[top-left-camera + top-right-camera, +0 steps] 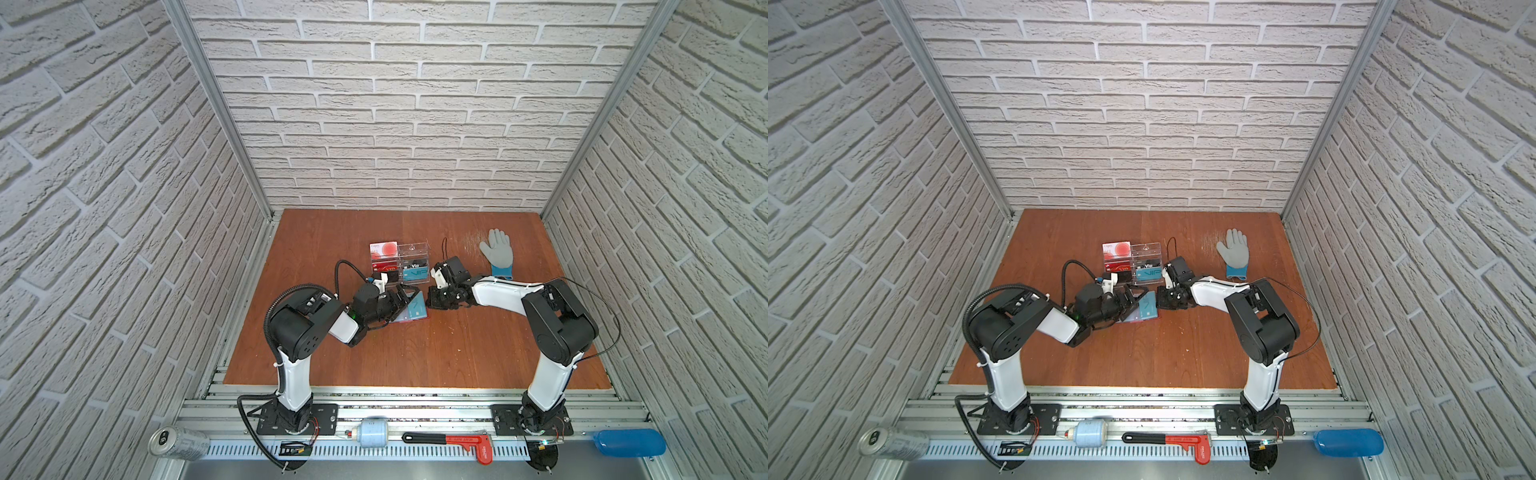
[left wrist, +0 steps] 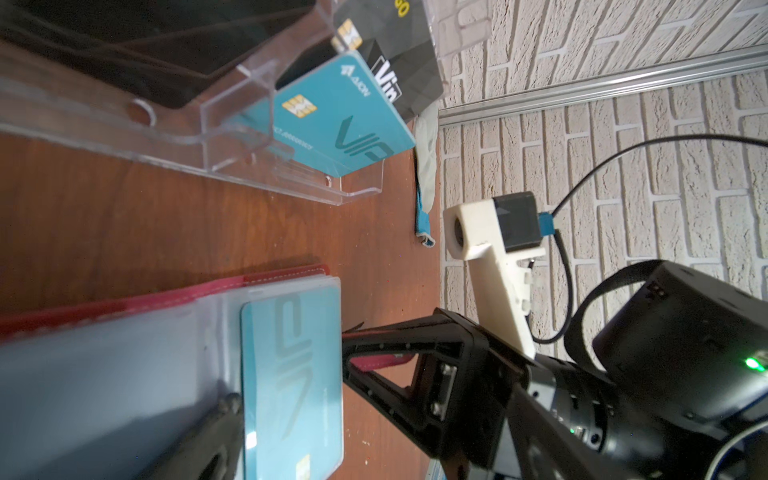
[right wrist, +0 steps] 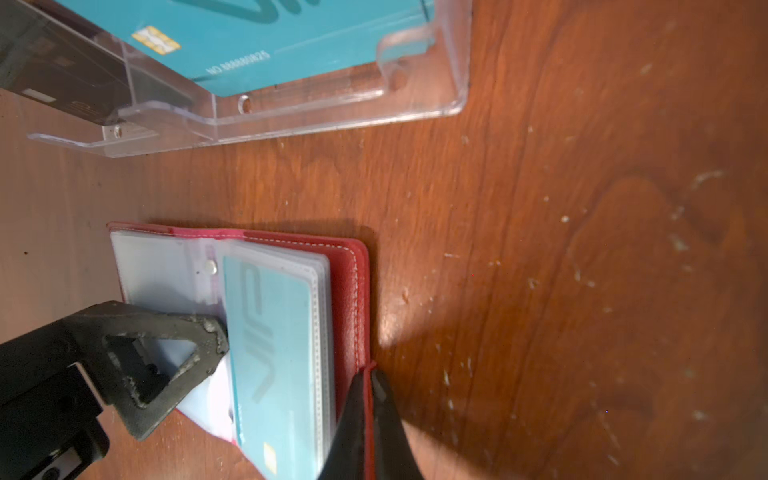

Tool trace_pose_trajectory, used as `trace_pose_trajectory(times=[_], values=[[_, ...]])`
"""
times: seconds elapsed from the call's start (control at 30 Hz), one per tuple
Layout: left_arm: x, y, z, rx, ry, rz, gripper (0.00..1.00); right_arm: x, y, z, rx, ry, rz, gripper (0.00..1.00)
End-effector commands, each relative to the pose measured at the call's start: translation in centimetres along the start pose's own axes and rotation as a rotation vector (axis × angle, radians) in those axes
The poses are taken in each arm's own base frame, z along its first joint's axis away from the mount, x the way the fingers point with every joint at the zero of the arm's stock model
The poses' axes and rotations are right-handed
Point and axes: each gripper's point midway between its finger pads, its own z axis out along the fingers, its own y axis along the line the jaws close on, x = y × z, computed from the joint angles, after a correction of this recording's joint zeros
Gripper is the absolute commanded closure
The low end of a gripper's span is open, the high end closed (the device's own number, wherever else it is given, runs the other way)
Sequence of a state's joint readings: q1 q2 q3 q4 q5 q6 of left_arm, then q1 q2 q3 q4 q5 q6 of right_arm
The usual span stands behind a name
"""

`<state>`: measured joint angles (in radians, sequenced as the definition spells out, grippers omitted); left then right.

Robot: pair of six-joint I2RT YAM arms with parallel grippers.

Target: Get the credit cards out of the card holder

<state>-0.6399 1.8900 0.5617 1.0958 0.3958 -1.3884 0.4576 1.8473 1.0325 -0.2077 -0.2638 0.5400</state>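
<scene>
The red card holder point(image 3: 349, 282) lies open on the table, also in both top views point(image 1: 409, 321) point(image 1: 1138, 320). Its clear sleeves are stacked. A pale teal credit card point(image 3: 274, 353) point(image 2: 291, 374) point(image 1: 417, 309) with a chip sits in the top sleeve. My right gripper point(image 3: 368, 386) point(image 1: 429, 305) is shut on the holder's red edge. My left gripper point(image 1: 405, 296) is open. One of its fingers point(image 3: 166, 353) point(image 2: 216, 436) rests on the sleeves, its tip against the card's long edge.
A clear acrylic card stand point(image 1: 411, 257) point(image 2: 232, 174) holding printed cards stands just behind the holder. A grey glove point(image 1: 498, 253) lies at the back right. On the front rail are a can point(image 1: 178, 442), a red wrench point(image 1: 457, 442) and a blue bottle point(image 1: 629, 442).
</scene>
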Motion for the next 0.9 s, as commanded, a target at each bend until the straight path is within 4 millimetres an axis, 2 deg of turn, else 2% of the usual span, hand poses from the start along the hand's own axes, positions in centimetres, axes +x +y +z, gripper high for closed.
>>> trace_pose_trajectory(times=[0.0,0.33,0.6,0.87], values=[[2.4,0.0,-0.2,0.003,0.071,0.001,0.02,3.0,-1.6,2.3,0.039,0.099,0.021,0.94],[3.5,1.8,-0.3,-0.038,0.091,-0.020,0.02,3.2,-1.6,2.5,0.030,0.109,0.030,0.94],[4.3,3.7,-0.6,-0.160,0.100,0.006,0.02,3.1,-1.5,2.5,0.027,0.108,0.031,0.94],[4.0,5.1,-0.2,-0.252,0.057,-0.032,0.02,3.1,-1.5,2.5,0.027,0.110,0.030,0.94]])
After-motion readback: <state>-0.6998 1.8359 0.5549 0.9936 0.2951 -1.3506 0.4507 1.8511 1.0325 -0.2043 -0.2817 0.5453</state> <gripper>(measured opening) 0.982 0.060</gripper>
